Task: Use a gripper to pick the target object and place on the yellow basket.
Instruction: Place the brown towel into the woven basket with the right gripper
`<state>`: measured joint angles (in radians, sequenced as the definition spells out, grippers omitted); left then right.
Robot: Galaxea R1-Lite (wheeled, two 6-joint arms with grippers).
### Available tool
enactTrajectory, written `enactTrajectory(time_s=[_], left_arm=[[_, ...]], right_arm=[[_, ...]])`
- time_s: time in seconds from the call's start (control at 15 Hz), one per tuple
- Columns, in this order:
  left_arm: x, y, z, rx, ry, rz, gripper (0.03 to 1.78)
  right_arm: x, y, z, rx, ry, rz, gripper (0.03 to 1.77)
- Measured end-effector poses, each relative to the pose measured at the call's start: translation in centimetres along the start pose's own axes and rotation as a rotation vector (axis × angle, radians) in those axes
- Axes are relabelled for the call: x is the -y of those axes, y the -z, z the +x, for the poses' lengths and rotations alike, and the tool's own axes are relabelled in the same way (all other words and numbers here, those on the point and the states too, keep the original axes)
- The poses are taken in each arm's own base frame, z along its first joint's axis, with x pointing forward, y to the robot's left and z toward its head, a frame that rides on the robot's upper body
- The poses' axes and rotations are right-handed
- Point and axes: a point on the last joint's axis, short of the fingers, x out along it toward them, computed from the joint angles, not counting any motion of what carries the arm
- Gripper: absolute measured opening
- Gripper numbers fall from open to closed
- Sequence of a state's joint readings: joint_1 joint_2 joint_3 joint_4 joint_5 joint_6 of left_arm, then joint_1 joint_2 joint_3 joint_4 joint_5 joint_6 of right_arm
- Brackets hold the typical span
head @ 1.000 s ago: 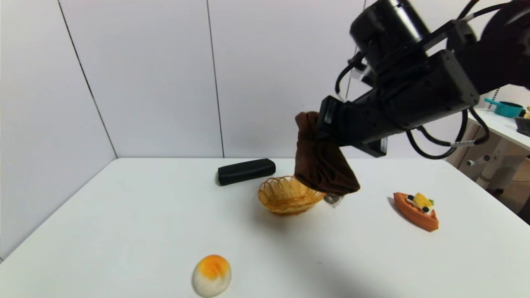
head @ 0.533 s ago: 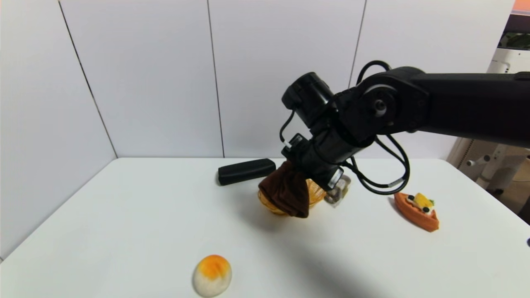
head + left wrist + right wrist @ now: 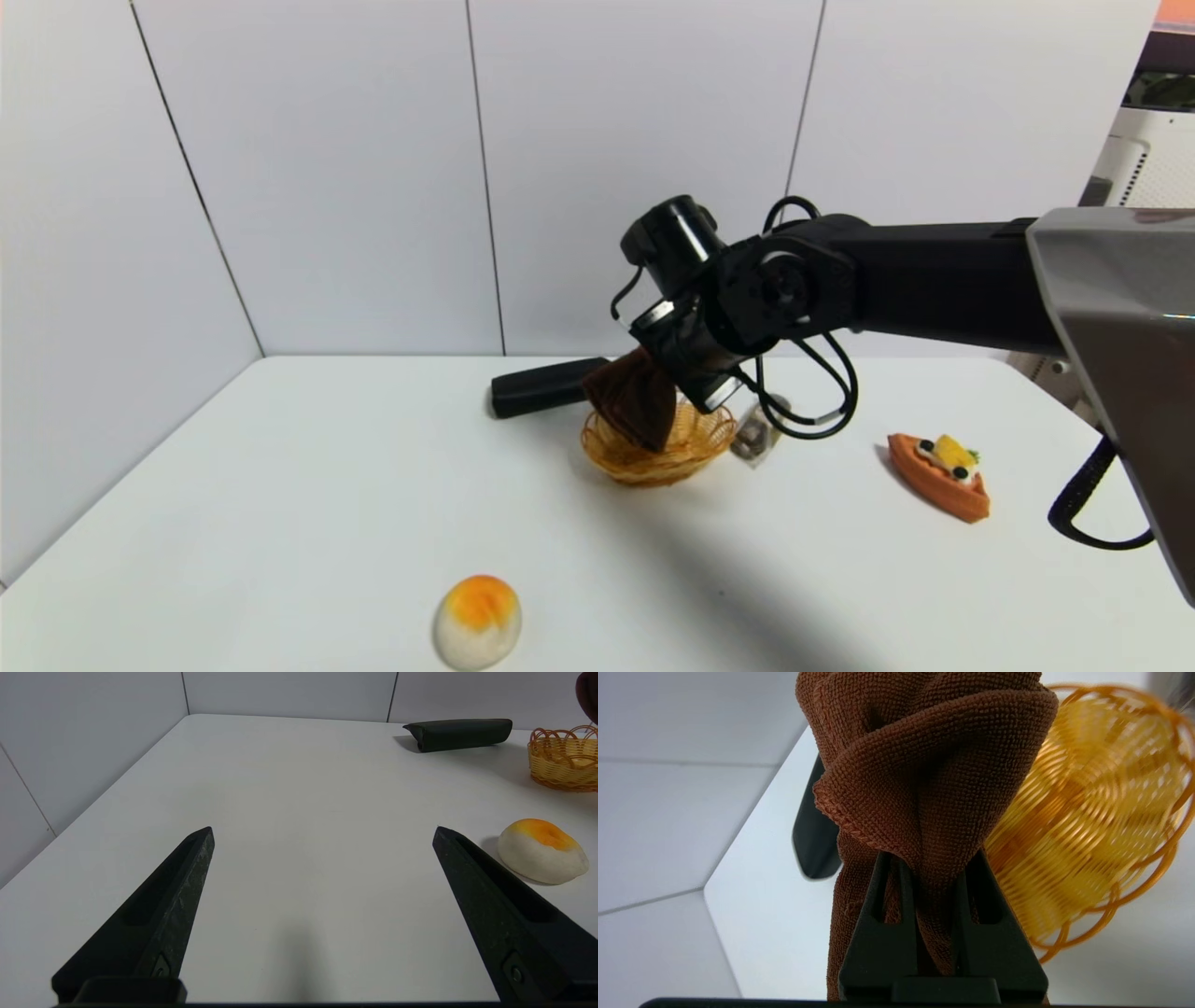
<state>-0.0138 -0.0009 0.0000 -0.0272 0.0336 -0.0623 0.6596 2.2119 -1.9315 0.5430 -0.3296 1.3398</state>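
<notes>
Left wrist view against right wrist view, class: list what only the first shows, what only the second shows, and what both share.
Only the left wrist view: the left gripper, open over the bare table, and the orange-topped bun.

Only the right wrist view: the right gripper, its fingers shut on the brown towel, which hangs against the basket.

Both: the yellow basket, the black case, the white table and the grey wall panels. A sliver of towel may show at the left wrist view's edge.

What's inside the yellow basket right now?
The lower end of the brown towel hangs into the basket, held by the right gripper. The basket floor beneath the towel is covered; the rest looks bare.
</notes>
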Motion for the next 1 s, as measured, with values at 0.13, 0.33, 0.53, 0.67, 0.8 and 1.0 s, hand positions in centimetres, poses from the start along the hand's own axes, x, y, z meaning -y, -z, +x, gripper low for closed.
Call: enactTrajectory(time_s=[0.13,0.33,0.53,0.67,0.8,1.0], left_arm=[[0.0,0.0,0.0,0.000,0.000,0.000,1.69],[0.0,0.0,0.0,0.000,0.000,0.000,1.69],[0.0,0.0,0.0,0.000,0.000,0.000,1.69],[0.0,0.0,0.0,0.000,-0.001,0.000,1.69],[0.0,0.0,0.0,0.000,0.000,0.000,1.69],[0.0,0.0,0.0,0.000,0.000,0.000,1.69]], right_arm=[[0.2,-0.1,0.6,0.000,0.013,-0.002,0.24],[0.7,-0.3,1.3,0.000,0.042,-0.006,0.31],[0.9,-0.1,1.3,-0.010,0.055,-0.012,0.75],[0.9,-0.2,1.2,-0.010,0.055,-0.012,0.96],[0.8,-0.4,0.8,-0.010,0.049,-0.012,1.13],[1.1,-1.0,-0.2,-0.011,0.070,-0.011,1.32]])
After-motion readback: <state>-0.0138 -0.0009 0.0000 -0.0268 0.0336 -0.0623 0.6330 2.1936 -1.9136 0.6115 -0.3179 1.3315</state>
